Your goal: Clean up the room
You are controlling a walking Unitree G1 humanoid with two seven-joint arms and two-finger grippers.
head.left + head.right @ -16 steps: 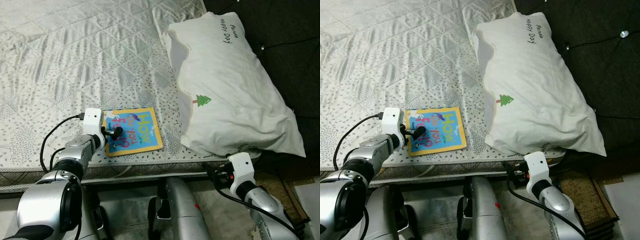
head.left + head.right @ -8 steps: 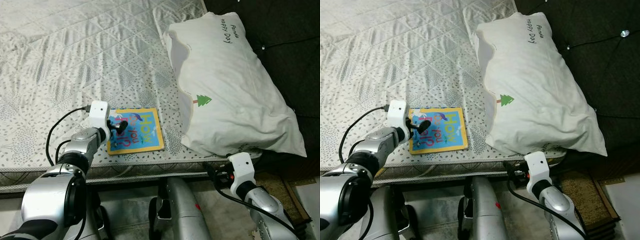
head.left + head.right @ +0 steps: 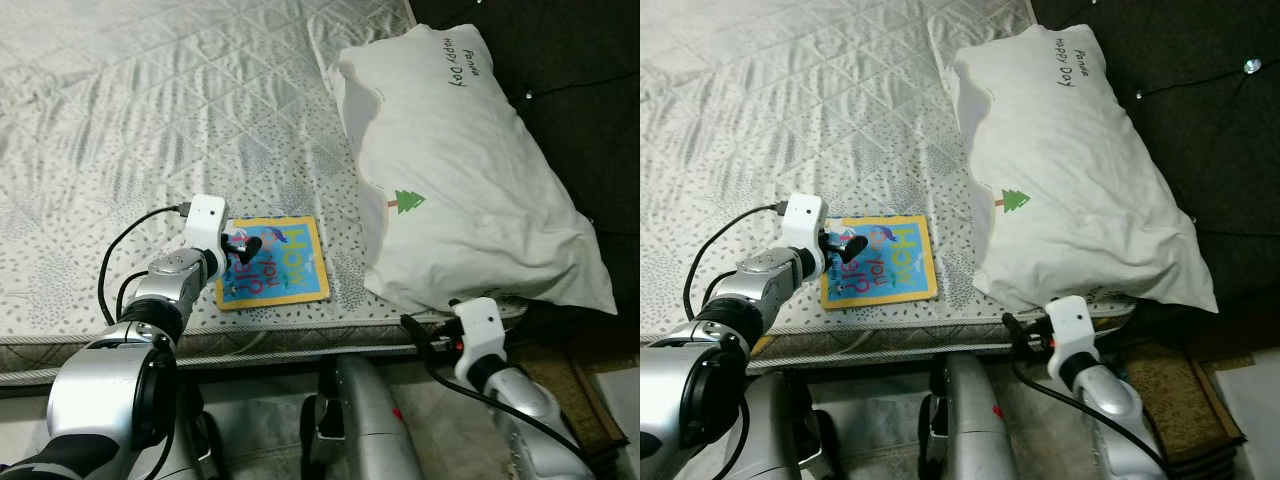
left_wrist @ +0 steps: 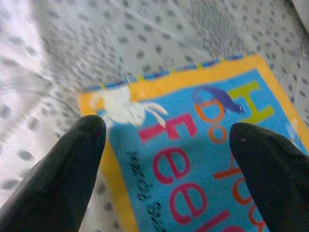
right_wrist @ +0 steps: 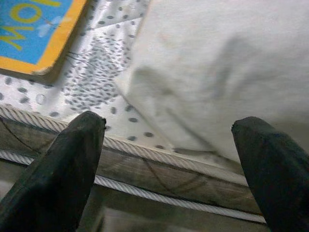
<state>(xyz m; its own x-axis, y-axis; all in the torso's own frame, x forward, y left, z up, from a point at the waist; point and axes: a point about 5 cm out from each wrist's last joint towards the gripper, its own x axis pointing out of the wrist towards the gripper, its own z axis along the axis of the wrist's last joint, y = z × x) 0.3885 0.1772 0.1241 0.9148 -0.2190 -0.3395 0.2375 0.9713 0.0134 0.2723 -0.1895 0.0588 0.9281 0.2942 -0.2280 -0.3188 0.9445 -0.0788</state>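
The left gripper (image 4: pixel 166 145) hovers wide open over the book (image 3: pixel 270 263), gripping nothing. Best to catch the near edge squarely (it lies flat on the bed (image 3: pixel 150 120)). The right gripper (image 5: pixel 169 159), open too, waits below the pillow (image 3: pixel 460 170).

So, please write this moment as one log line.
left gripper: open, over book | right gripper: open, by pillow at bed edge | book: flat on bed

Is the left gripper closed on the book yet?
No, the left gripper is open, its fingers spread above the book.
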